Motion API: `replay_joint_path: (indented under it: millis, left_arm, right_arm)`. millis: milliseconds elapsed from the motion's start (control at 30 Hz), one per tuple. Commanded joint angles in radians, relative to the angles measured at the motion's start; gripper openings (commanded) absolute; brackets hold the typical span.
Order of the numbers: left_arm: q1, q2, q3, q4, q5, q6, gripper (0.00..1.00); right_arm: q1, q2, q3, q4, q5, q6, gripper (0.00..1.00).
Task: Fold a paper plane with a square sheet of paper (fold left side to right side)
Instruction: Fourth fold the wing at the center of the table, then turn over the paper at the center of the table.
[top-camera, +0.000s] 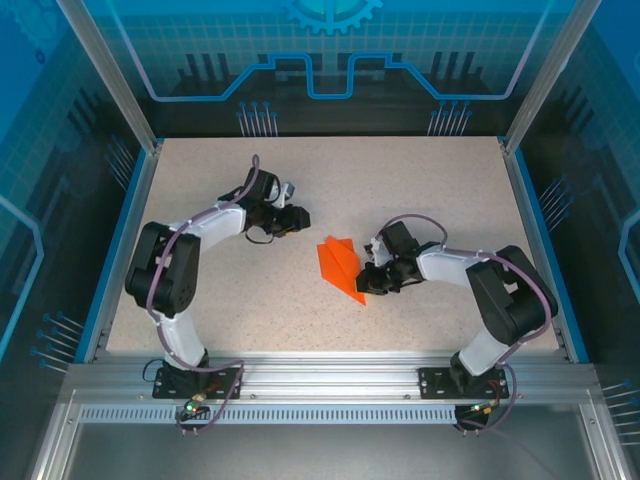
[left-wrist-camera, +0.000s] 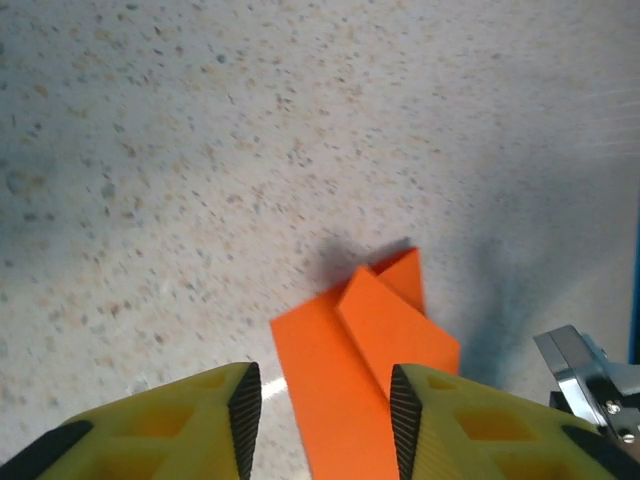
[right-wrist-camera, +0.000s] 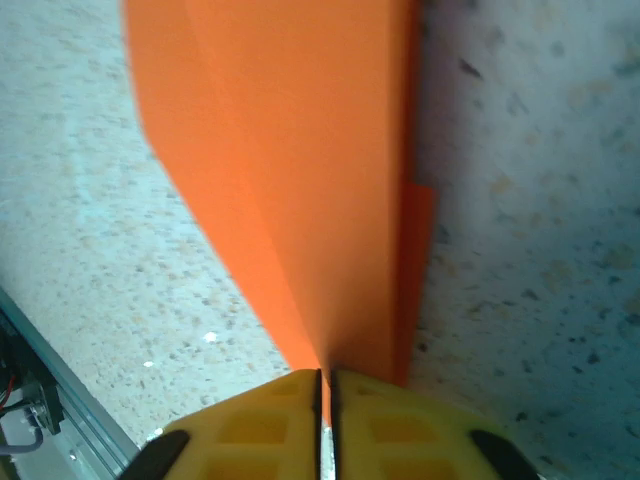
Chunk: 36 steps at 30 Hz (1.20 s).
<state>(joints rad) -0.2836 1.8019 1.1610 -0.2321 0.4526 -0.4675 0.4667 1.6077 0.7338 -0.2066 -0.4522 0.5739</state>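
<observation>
The left fingers (top-camera: 289, 218) stand spread apart, holding nothing, at about 10 o'clock from the paper and clear of it. In the left wrist view their yellow tips (left-wrist-camera: 238, 408) frame the folded shape without touching it. So nothing pins the paper to the tabletop (top-camera: 420, 180) on that side, and any tug from the other arm would likely slide the whole piece instead of turning a flap.

The square sheet of paper (top-camera: 340, 268), already a creased orange wedge, lies just right of the tabletop's centre, its narrow end towards 5 o'clock. At the wide end the layers (left-wrist-camera: 385, 300) overlap loosely and one corner looks slightly lifted, so they could spring open or shift out of line, giving a crooked crease.

The right fingers (top-camera: 372, 280), at the paper's 4 o'clock, are closed on its thin edge (right-wrist-camera: 322, 385). Such a narrow bite on thin paper could slip, crumple it or tear it if pulled sharply.
</observation>
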Motion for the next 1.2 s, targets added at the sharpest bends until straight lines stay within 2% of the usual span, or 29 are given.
replay_joint_path:
  millis: [0, 167, 333, 800, 967, 1167]
  left_arm:
    - [-0.011, -0.036, -0.069, 0.064, 0.062, -0.089, 0.44]
    - [-0.074, -0.018, -0.107, 0.115, 0.099, -0.148, 0.45]
    - [-0.131, 0.057, -0.093, 0.172, 0.118, -0.197, 0.45]
    - [-0.192, 0.213, 0.011, 0.227, 0.157, -0.236, 0.42]
    - [-0.197, 0.244, 0.048, 0.232, 0.172, -0.238, 0.32]
    - [-0.194, 0.186, 0.072, 0.227, 0.157, -0.191, 0.11]
  right_arm:
    - [0.004, -0.096, 0.001, 0.068, 0.043, 0.001, 0.24]
    - [-0.023, -0.240, -0.042, 0.102, 0.182, 0.029, 0.42]
    - [-0.071, -0.395, -0.131, 0.158, 0.206, 0.090, 0.55]
    - [-0.113, -0.652, -0.129, -0.031, 0.160, 0.077, 0.64]
    - [-0.112, -0.694, -0.126, -0.063, 0.144, 0.075, 0.67]
    - [-0.128, -0.689, -0.103, -0.100, 0.087, 0.054, 0.80]
